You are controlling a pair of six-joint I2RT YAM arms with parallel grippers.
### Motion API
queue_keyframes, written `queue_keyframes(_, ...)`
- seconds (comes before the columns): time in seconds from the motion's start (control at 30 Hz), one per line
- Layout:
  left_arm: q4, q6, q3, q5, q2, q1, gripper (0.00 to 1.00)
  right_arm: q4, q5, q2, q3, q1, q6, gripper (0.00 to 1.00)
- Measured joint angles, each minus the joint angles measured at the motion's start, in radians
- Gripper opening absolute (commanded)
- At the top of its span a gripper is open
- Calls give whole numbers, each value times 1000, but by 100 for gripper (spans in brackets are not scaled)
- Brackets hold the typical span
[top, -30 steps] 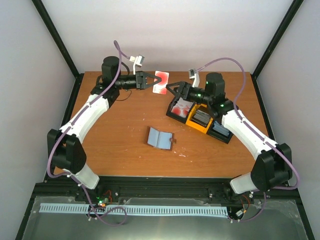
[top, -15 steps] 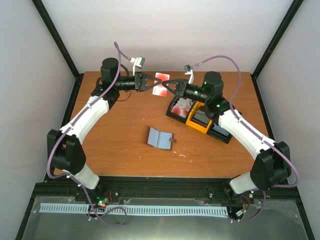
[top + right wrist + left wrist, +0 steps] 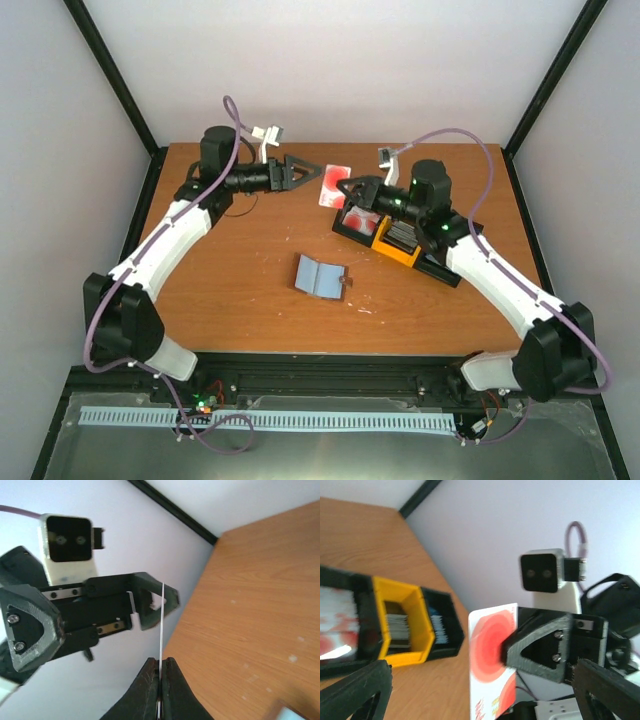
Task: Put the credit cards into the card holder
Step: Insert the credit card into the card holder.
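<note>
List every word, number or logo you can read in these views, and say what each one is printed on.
White and red card: small red marks near its lower edge, too blurred to read.
Grey cards in the yellow bin: no text can be made out.
Wallet: no print visible.
Nothing else shows readable text.
</note>
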Motion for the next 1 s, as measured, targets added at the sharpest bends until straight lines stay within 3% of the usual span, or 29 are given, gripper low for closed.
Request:
queue_keyframes(0.2,-127,137,-173,-174,-75,0,99,-144,138,-118,-167,0,-75,3)
queue_keyframes(0.37,-205,201,-283,-264,-63,-7,67,-174,191,-125,-331,0,-74,3)
queue_keyframes(0.57,-283,240,-299,-324,42,-89,44,-154,199,-53,-393,21,-59,3)
queue_keyframes(0.67,-315,255,-299,-353,95,-139,42,-104,186,18,-393,39,-48,3)
queue_keyframes(0.77,-357,256,-304,-421,138,-162,56,-49,178,92,-394,60,-28,3)
queue_keyframes(0.83,-383,261,-313,-481,151,-159,58,-10,177,132,-394,76,-17,3)
queue_keyframes(1.0,-431,267,-359,-593,177,-154,50,73,176,252,-376,125,6,3)
